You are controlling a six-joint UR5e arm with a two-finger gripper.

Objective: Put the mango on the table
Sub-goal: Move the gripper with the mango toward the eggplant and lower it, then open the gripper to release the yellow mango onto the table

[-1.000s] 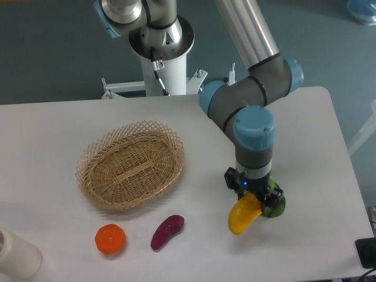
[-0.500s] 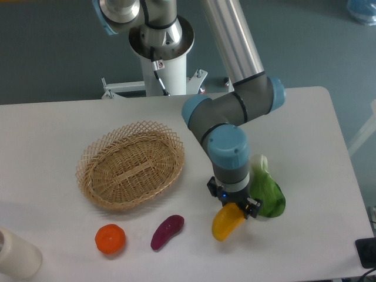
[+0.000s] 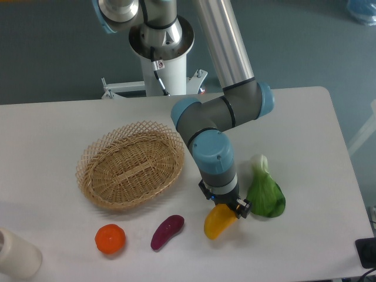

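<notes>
Gripping the mango by its upper, orange-tinged end, the tool points straight down from the wrist, its fingers clamped on the fruit so that the yellow body hangs out and slants toward the lower left. The single fixed view shows the mango low over the table, between the purple eggplant-like piece and the green leafy vegetable; whether its lower tip already touches the white surface cannot be told from this angle. A hold at one end leaves most of the fruit free below the fingers, which would let it meet the table first on release.

The spot under the mango is bare tabletop, apart from the wicker basket at left centre, which suits a task that asks for the table and not the basket. The round orange fruit lies near the front edge, left of the purple piece. A pale cylinder stands at the lower left corner. The arm folds down from its base at the far edge.

The placing step appears near its end; opening the fingers is what remains. A rounded, glossy fruit may roll toward the purple piece once freed.
</notes>
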